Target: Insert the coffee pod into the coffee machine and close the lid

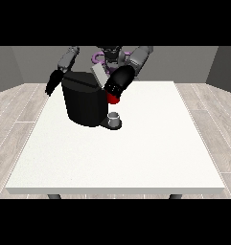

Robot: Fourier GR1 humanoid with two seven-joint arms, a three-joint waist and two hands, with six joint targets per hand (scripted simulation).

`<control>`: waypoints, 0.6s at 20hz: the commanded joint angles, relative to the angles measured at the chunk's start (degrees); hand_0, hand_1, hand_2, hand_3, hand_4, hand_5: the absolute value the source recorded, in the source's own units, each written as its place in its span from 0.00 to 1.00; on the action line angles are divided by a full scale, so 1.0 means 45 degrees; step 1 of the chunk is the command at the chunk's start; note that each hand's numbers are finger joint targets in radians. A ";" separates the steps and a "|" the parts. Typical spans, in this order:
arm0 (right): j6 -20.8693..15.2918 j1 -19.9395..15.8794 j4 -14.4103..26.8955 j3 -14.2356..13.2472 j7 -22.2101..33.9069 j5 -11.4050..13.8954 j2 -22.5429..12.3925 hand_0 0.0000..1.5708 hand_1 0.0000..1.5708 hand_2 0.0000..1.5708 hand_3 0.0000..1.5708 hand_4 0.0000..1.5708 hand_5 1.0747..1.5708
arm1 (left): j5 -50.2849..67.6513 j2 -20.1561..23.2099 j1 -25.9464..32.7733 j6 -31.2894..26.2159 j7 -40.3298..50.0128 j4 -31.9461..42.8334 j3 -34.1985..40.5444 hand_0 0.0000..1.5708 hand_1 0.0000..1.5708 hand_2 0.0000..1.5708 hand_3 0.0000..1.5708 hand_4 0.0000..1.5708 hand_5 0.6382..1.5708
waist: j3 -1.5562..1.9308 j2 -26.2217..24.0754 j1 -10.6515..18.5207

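Coffee machine (84,103): lid (98,75) raised. Hand at view's right (118,85) over pod slot, finger posture indiscernible. Step: insertion, judged. Next: withdraw, close lid.

You face a large white table (136,158), its top a broad trapezoid narrowing toward 12 o'clock. Two dark legs (53,196) show under the near edge at 7 and 5 o'clock. Around it you see a floor (16,115) of pale wood-look planks (grey-beige, seams running toward the far wall). Behind, at 12 o'clock, a plain grey wall (184,62); darker grey walls angle in at 9 and 3 o'clock. Light is even.
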 commanded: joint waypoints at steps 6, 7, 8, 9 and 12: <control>0.0397 -0.0711 -0.0434 0.0035 0.0553 0.0032 -0.0429 0.00 0.00 0.00 0.00 0.05 1.00 | -0.0079 0.0315 -0.0373 0.1035 -0.0528 0.0188 0.0410 0.77 0.77 0.75 0.62 0.00 1.00 | -0.0021 0.0729 -0.0485; -0.0500 0.0020 0.0025 0.0008 -0.0508 0.0295 0.0168 0.00 0.00 0.00 0.00 0.05 1.00 | -0.0204 0.0187 0.0014 0.0972 -0.1005 -0.0111 0.0088 0.78 0.78 0.77 0.62 0.00 1.00 | -0.0016 0.0737 0.0077; -0.0261 -0.0330 0.0168 0.0010 0.0033 0.0389 -0.0142 0.00 0.00 0.00 0.00 0.14 1.00 | -0.0206 0.0045 -0.0384 0.0943 -0.0607 -0.0101 0.0140 0.78 0.78 0.77 0.62 0.00 1.00 | -0.0016 0.0577 -0.0006; -0.0244 -0.0095 0.0301 -0.0062 -0.0130 0.0302 -0.0113 0.00 0.00 0.00 0.00 0.09 1.00 | -0.0193 -0.0155 -0.0146 0.0859 -0.0589 -0.0081 0.0079 0.81 0.81 0.79 0.62 0.00 1.00 | -0.0015 0.0371 0.0092; -0.0182 0.0084 -0.0241 0.0426 -0.0309 0.0446 0.0175 0.00 0.00 0.00 0.00 0.12 1.00 | -0.0422 0.0808 -0.0570 0.0744 -0.1060 0.0130 0.0145 0.73 0.73 0.71 0.54 0.00 1.00 | -0.0016 0.0624 -0.0401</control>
